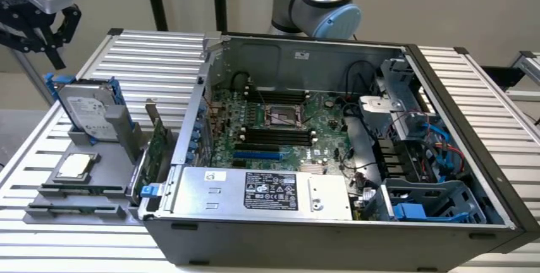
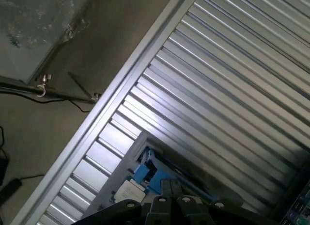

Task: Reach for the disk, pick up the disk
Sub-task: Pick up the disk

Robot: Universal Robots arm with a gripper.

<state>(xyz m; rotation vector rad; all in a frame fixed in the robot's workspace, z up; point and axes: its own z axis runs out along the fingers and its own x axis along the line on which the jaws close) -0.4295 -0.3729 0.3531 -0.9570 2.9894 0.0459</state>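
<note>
The disk (image 1: 87,110) stands on edge in a grey holder at the exterior view's left, beside the computer case. It is silver-grey with a white label and a bright blue frame. My gripper (image 1: 40,31) hangs above and behind it, well apart from it, with its black fingers (image 1: 69,20) closed together and nothing between them. In the wrist view the disk's blue edge (image 2: 146,173) and a bit of white label show just past the black gripper (image 2: 169,205) linkages, over the ribbed table.
An open computer case (image 1: 337,229) holds a motherboard (image 1: 279,124) and a silver box with a black label (image 1: 270,191). A small chip on a grey tray (image 1: 74,167) lies in front of the disk. An expansion card (image 1: 156,140) stands beside it. The table edge (image 2: 97,118) borders floor with cables.
</note>
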